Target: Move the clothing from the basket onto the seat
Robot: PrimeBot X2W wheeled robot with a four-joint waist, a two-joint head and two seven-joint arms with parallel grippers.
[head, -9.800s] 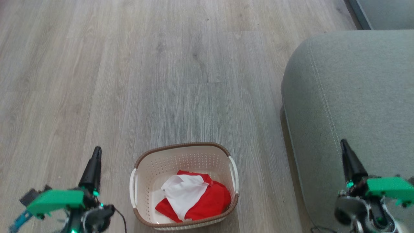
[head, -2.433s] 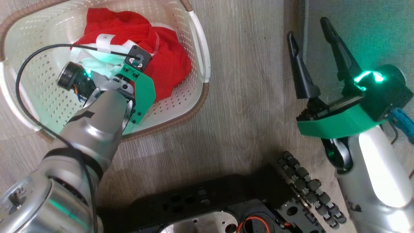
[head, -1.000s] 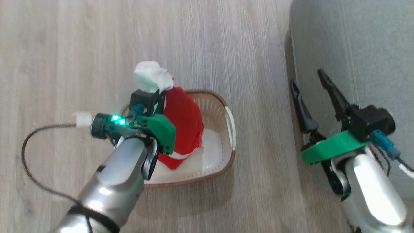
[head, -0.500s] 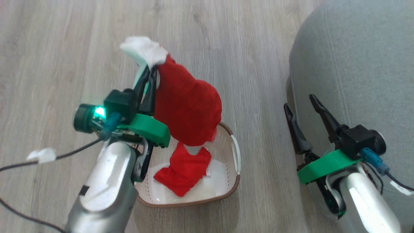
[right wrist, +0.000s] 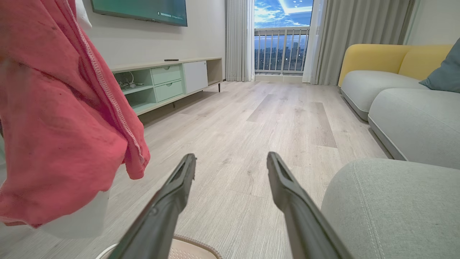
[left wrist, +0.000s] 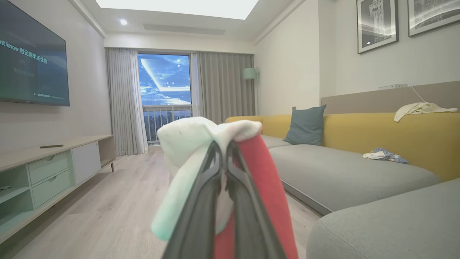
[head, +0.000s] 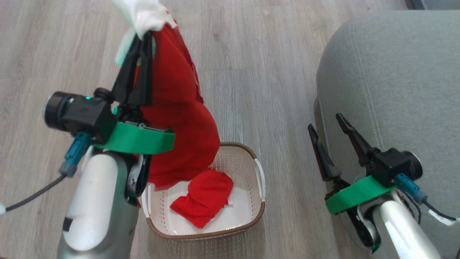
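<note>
My left gripper [head: 142,36] is shut on the red and white garment [head: 179,108], gripping it by its white part. The garment hangs high above the cream basket [head: 233,158], its lower edge near the basket's left rim. In the left wrist view the gripper [left wrist: 222,144] pinches the same cloth [left wrist: 266,180]. The plain red garment [head: 203,196] lies crumpled on the basket's floor. My right gripper [head: 323,121] is open and holds nothing, right of the basket at the edge of the grey-green seat [head: 395,72]. The right wrist view shows that gripper [right wrist: 230,155], the hanging garment [right wrist: 54,126] and the seat [right wrist: 395,201].
Wood floor [head: 251,72] surrounds the basket. Farther off stand a low TV cabinet [right wrist: 165,82] on the left wall and a long grey sofa with a yellow back [left wrist: 359,169], a blue-green cushion [left wrist: 305,124] and loose cloths on it.
My left arm has lifted the red and white garment higher, nearly free of the basket. The plain red garment stays inside. The right gripper has opened by the seat. The camera has shifted.
</note>
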